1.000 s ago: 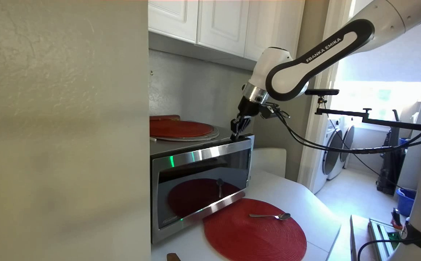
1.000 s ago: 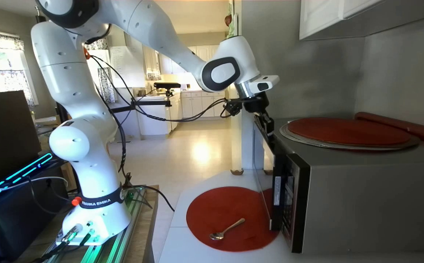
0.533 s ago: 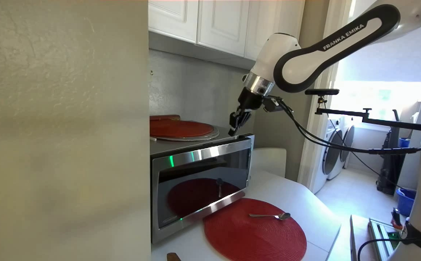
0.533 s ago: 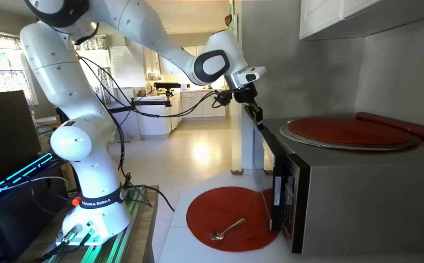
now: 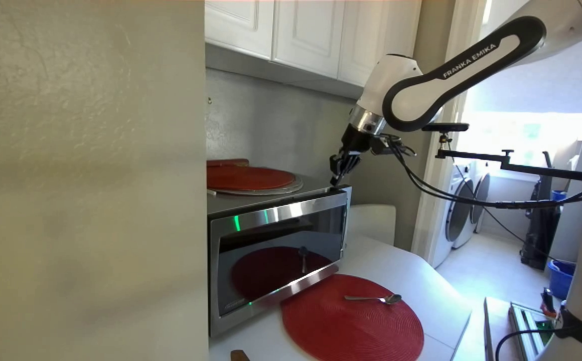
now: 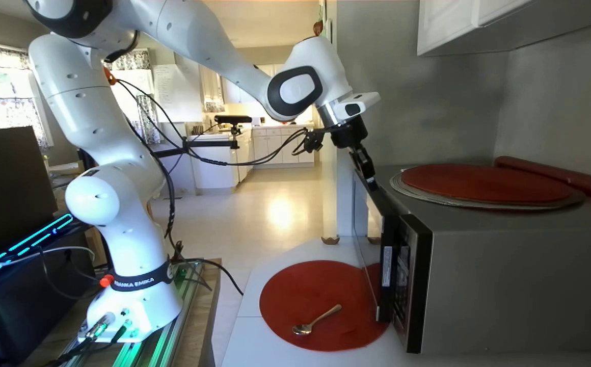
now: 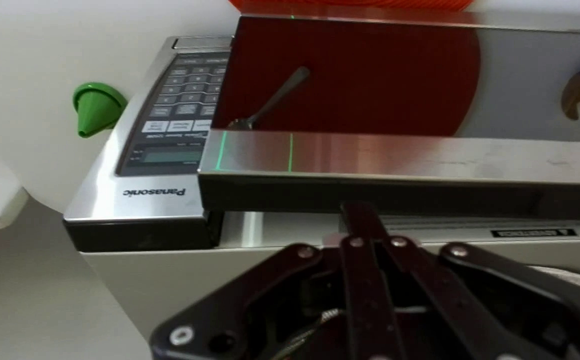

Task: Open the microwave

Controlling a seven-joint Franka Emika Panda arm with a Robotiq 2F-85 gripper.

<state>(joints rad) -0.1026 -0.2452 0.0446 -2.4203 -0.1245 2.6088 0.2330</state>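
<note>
Well, nearest is the gripper [image 7: 361, 212], at six o'clock in the wrist view; its dark fingers look pressed together at the tips, with nothing seen between them, and their inner pads are too dim to make out. The tips overlap the black top edge of the door [image 7: 405, 156], yet whether they touch it cannot be told. The door stands ajar, leaving a narrow gap before the microwave [image 6: 519, 285], which sits at four o'clock from the gripper in an exterior view, its back cut off by the view's edge.

From the fingertips in the wrist view, the control panel [image 7: 182, 95] lies at ten o'clock, one side hidden by the door, its lettering upside down and its screen [image 7: 170, 156] unreadable. Beyond, between nine and ten, is a green cone [image 7: 97, 110].

On the microwave, a stack of round mats [image 6: 484, 182] lies at three o'clock from the gripper in an exterior view. In an exterior view a red placemat [image 5: 351, 323], its lower rim cut off, lies on the table [image 5: 396, 260] at six o'clock from the gripper, with a spoon [image 5: 392, 299] on it. A wooden tip [image 5: 239, 355] pokes in at seven, too cropped to name. Farthest, at three, a washer [image 5: 457, 223] is partly hidden behind a doorway [image 5: 429, 210].
</note>
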